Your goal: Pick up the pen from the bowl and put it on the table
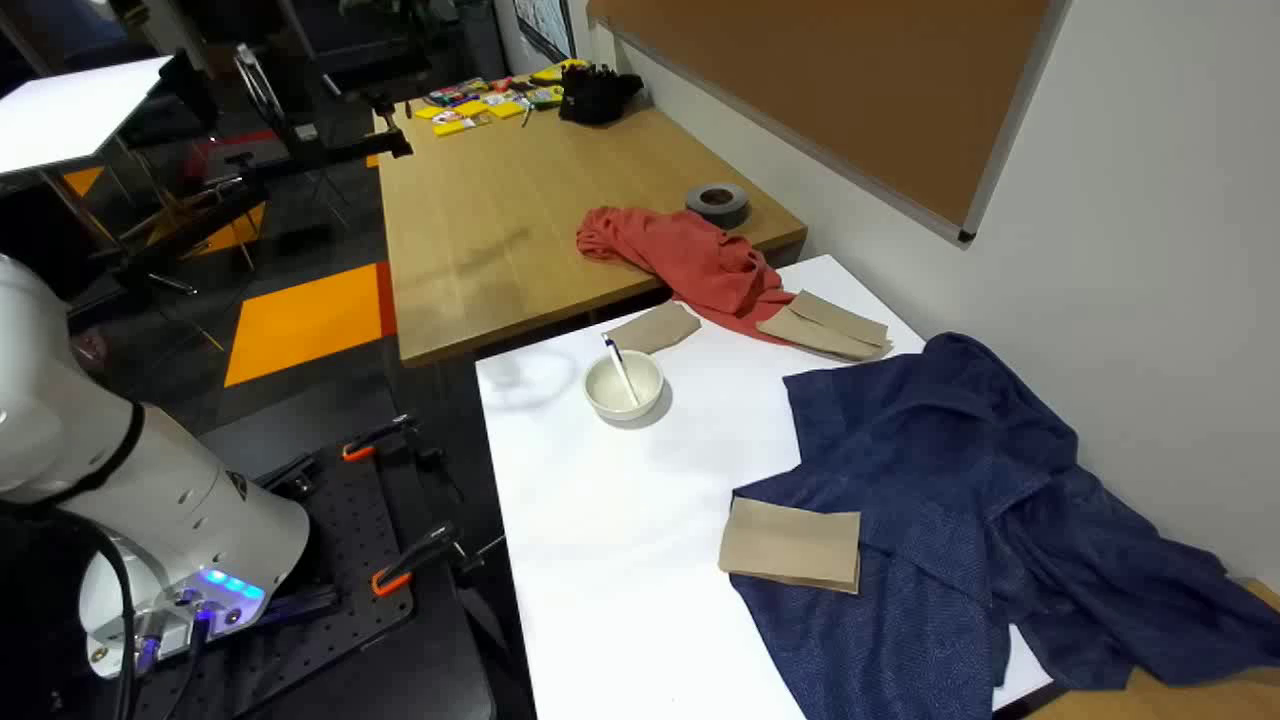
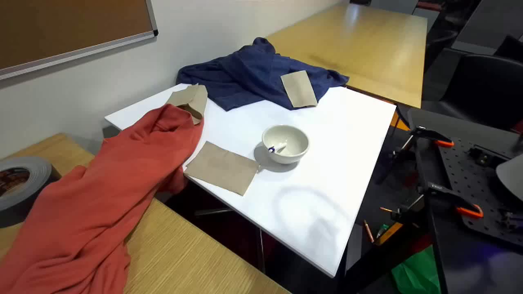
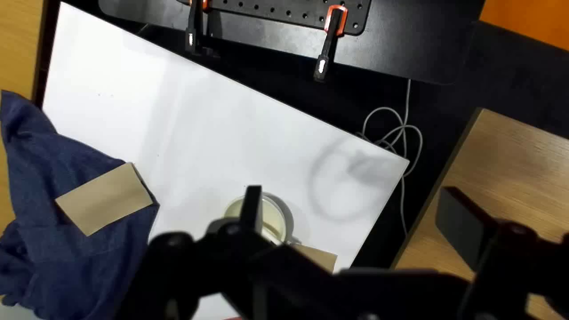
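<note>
The slim white pen with a dark blue end [image 1: 621, 371] leans inside the bowl [image 1: 600, 397], its end sticking out over the rim. In an exterior view the pen [image 2: 278, 148] points toward the camera from the pale round bowl [image 2: 297, 154]. The bowl stands on the white table [image 1: 600, 520]. In the wrist view the bowl [image 3: 276, 212] is partly covered by a finger, and only a bit of the pen [image 3: 270, 238] shows. My gripper [image 3: 355, 213] is open and empty, high above the table, with its fingers wide apart. It is out of view in the second exterior view.
A brown paper piece [image 2: 222, 166] lies beside the bowl. A dark blue cloth [image 1: 900, 470] with brown paper [image 1: 790, 545] on it and a red cloth [image 1: 700, 260] cover parts of the table. A grey tape roll [image 1: 717, 204] sits on the wooden table [image 1: 480, 220]. Clamps [image 3: 329, 40] hold the robot's base plate.
</note>
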You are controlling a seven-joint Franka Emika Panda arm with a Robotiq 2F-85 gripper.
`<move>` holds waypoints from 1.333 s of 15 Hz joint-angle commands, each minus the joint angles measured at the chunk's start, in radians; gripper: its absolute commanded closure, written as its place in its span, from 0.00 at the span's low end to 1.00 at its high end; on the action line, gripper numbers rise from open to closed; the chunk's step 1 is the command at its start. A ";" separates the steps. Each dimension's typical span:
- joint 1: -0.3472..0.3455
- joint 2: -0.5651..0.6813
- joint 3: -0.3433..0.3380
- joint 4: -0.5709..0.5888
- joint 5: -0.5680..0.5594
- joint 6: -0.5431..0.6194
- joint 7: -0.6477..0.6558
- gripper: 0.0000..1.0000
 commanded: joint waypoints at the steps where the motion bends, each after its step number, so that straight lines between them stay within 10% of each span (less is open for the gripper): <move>1: 0.014 0.004 -0.011 0.002 -0.007 -0.001 0.008 0.00; 9: 0.023 0.028 -0.030 0.003 -0.012 0.061 -0.050 0.00; 20: 0.006 0.280 -0.250 -0.065 -0.046 0.545 -0.475 0.00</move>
